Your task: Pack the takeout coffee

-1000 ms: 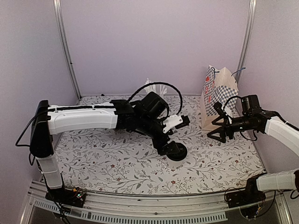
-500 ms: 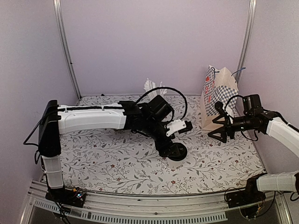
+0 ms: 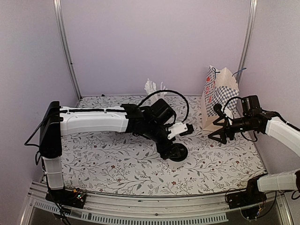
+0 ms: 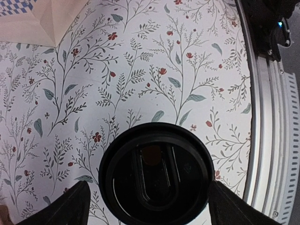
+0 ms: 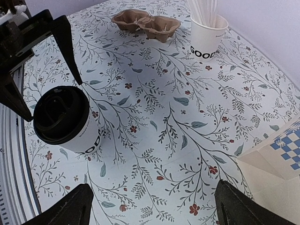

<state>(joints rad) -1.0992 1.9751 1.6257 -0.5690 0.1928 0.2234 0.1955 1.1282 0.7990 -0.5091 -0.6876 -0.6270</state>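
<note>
The left tool [image 4: 154, 208] hangs wide open, gripping nothing. The small white paper cup with a round black plastic lid [image 4: 157, 180] stands upright directly beneath it, between its fingers, on the floral-patterned counter [image 4: 140, 70]. The right tool [image 5: 152, 206] is also spread wide and empty, well apart from the cup.

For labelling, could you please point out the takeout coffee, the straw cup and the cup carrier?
takeout coffee [image 5: 60, 114]: right wrist view, black lid.
straw cup [image 5: 205, 41]: right wrist view, side wall.
cup carrier [image 5: 145, 23]: right wrist view, middle ridge.
</note>
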